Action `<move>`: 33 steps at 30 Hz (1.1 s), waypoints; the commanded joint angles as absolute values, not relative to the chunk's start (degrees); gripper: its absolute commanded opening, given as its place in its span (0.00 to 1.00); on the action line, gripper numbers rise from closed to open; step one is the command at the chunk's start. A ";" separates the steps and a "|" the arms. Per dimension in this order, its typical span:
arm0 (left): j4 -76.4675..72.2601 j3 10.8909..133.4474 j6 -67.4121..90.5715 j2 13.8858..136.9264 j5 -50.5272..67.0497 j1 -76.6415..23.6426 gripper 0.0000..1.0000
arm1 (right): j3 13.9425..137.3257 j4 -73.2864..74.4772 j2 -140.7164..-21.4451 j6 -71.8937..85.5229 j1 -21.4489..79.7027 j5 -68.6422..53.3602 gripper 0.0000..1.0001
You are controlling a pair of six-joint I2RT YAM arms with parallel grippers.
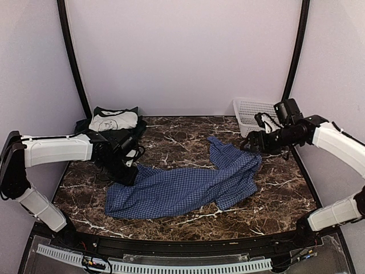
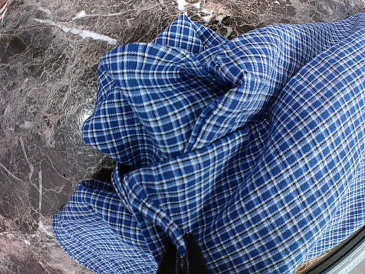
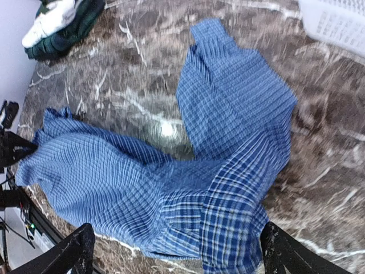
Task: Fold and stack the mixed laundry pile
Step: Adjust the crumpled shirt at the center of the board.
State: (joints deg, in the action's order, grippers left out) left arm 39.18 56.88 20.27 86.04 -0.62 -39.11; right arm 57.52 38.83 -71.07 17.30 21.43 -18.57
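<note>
A blue-and-white check shirt (image 1: 188,185) lies spread and rumpled across the marble table (image 1: 171,140). My left gripper (image 1: 124,171) is at the shirt's left edge, shut on a pinched fold of the cloth (image 2: 171,217). In the left wrist view only the dark finger roots (image 2: 183,260) show under the fabric. My right gripper (image 1: 251,142) hangs open above the shirt's right edge. In the right wrist view its two black fingertips (image 3: 80,248) stand wide apart over the shirt (image 3: 228,171) and hold nothing. A white garment with dark green parts (image 1: 114,120) is stacked at the back left.
A white plastic lattice basket (image 1: 254,111) stands at the back right corner, close behind my right arm. The stacked garments (image 3: 57,23) sit near the left wall. Curved black posts and pale walls enclose the table.
</note>
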 commanded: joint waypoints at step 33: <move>38.28 59.49 18.79 86.27 -0.17 -37.38 0.00 | 114.14 45.94 -136.70 -1.12 27.30 -2.16 0.89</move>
State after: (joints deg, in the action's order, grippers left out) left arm 38.46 58.39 19.22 88.25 -0.47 -37.76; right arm 111.77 44.31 -134.28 0.19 26.13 -6.24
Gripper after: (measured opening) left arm 0.006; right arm 0.897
